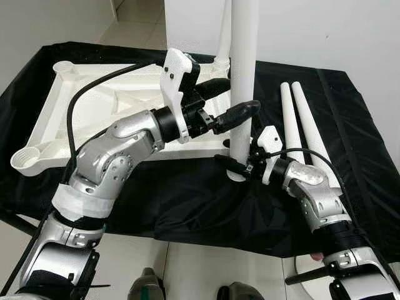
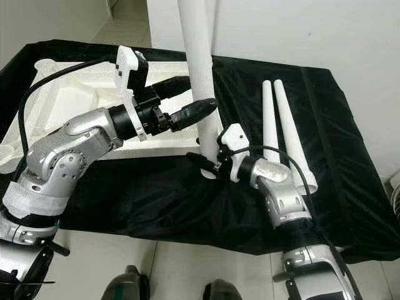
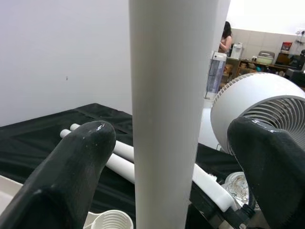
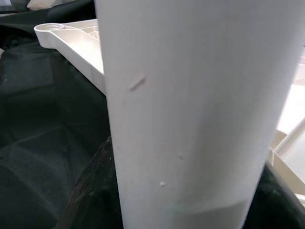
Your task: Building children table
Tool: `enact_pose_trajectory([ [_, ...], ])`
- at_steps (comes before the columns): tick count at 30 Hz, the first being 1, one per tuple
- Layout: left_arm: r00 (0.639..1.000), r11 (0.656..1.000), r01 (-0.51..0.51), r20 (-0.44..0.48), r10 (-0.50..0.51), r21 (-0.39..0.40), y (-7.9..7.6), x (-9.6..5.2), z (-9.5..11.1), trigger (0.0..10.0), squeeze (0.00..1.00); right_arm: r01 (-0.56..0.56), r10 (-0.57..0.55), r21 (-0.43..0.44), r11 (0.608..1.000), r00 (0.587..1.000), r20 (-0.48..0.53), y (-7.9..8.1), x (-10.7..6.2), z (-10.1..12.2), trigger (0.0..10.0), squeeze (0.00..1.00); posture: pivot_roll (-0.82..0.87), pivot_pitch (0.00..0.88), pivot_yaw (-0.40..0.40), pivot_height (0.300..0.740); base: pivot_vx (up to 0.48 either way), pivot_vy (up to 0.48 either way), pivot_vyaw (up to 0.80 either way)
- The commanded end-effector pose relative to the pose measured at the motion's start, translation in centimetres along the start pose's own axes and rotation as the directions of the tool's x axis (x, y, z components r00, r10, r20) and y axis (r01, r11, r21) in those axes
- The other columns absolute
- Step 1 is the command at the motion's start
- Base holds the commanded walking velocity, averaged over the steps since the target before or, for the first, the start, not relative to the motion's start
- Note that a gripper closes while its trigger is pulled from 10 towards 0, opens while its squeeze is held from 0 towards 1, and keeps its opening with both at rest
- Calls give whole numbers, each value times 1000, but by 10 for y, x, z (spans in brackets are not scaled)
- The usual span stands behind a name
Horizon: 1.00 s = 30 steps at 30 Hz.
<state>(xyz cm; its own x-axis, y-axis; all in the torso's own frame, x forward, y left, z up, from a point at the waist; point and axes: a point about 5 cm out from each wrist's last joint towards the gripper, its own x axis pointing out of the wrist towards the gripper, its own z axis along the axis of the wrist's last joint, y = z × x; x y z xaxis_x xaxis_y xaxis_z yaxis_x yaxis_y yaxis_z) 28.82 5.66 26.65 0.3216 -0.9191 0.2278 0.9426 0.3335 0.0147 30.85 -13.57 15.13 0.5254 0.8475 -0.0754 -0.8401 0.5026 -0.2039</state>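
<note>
Left eye view showed us mid-assembly at the black-draped bench (image 1: 187, 200), where the white tabletop (image 1: 100, 119) lay upside down with its corner sockets facing up. We held one white table leg (image 1: 242, 75) upright at the tabletop's near right corner, its lower end hanging free over the black cloth in front of the tabletop, not at a socket.

Our right gripper (image 1: 240, 164) pinched the leg low down, just above its foot, its fingers pressed against the plastic, which we judged was meant to steady the base. Our left gripper (image 1: 231, 103) sat higher on the leg, its fingers (image 3: 71, 167) spread to either side of it with gaps visible in the left wrist view, seemingly bracketing the leg to keep it vertical rather than clamping it.

Two spare legs (image 1: 300, 128) lay side by side on the cloth to our right, near the work, and another leg (image 1: 224, 37) stood at the tabletop's far corner. A white fan (image 3: 267, 105) sat beyond the bench. We could read no brand, label or writing on any part.
</note>
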Motion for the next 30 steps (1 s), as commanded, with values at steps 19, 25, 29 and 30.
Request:
enact_pose_trajectory([
  [19, 994, 997, -32, -104, 24, -73, 12, 10, -7, 0, 0, -94, 93, -43, 995, 995, -31, 9, 4, 8, 10000, 0, 37, 0, 30, 740, 0, 0, 0],
  [25, 998, 996, -33, -58, 29, -79, 12, 10, 1, 0, 0, -84, 83, -34, 996, 996, -24, 10, 4, 8, 10000, 0, 37, 0, 25, 740, 0, 0, 0],
  [29, 998, 995, -51, -25, 49, -81, 14, 11, 6, 0, 0, -68, 68, -28, 997, 998, -18, 9, 5, 9, 10000, 0, 38, 2, 20, 740, 0, 0, 0],
  [30, 998, 995, -58, -14, 58, -83, 14, 11, 7, 0, 0, -62, 62, -24, 998, 998, -15, 9, 6, 9, 10000, 0, 38, 2, 20, 740, 0, 0, 0],
])
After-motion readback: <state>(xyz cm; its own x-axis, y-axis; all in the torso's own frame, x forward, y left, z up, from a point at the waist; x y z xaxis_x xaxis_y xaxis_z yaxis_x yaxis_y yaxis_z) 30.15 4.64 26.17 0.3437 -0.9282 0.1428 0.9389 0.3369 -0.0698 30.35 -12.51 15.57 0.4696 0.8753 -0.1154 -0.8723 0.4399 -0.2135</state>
